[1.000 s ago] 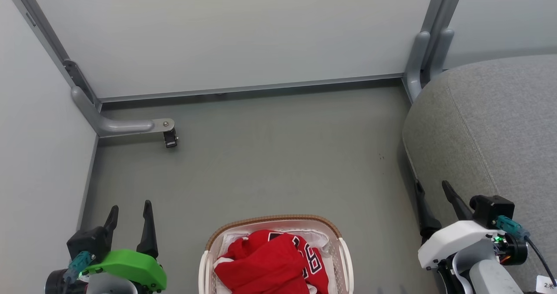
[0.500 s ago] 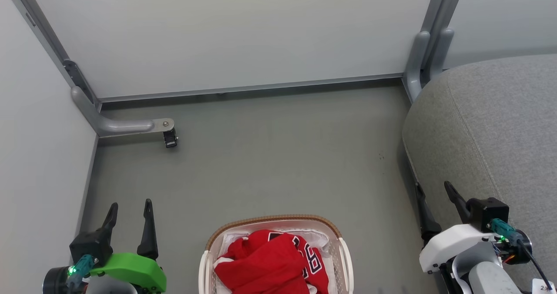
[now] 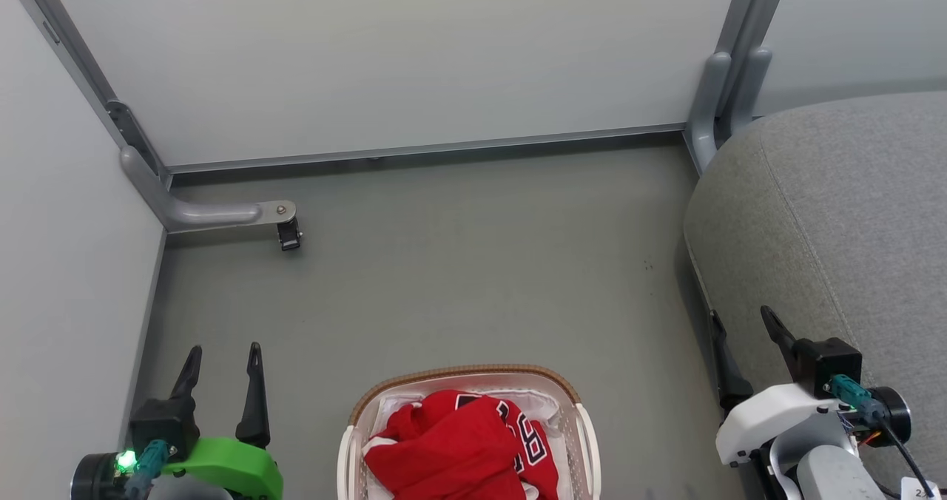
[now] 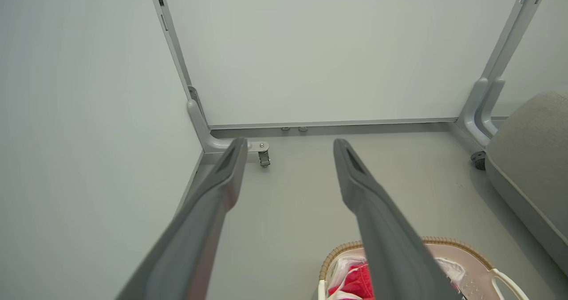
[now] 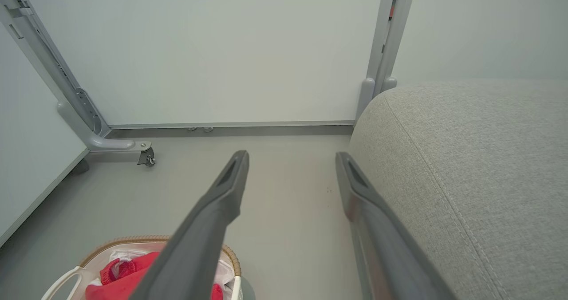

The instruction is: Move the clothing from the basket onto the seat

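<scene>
— Where is the clothing?
— The red jerseys [image 3: 459, 448] lie heaped in the laundry basket [image 3: 466, 373] on the floor, between my two pincers.
— And the pincers?
— The left pincer [image 3: 224, 349] and right pincer [image 3: 740, 313] are both spread and empty. The right one is just beside the grey seat [image 3: 836, 219].

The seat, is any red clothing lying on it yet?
No, the red clothing lies in the basket, apart from the seat.

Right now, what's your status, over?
Left gripper, right gripper: jaws open, empty. Clothing in basket, untouched. Seat on right; nothing seen in the way.
</scene>
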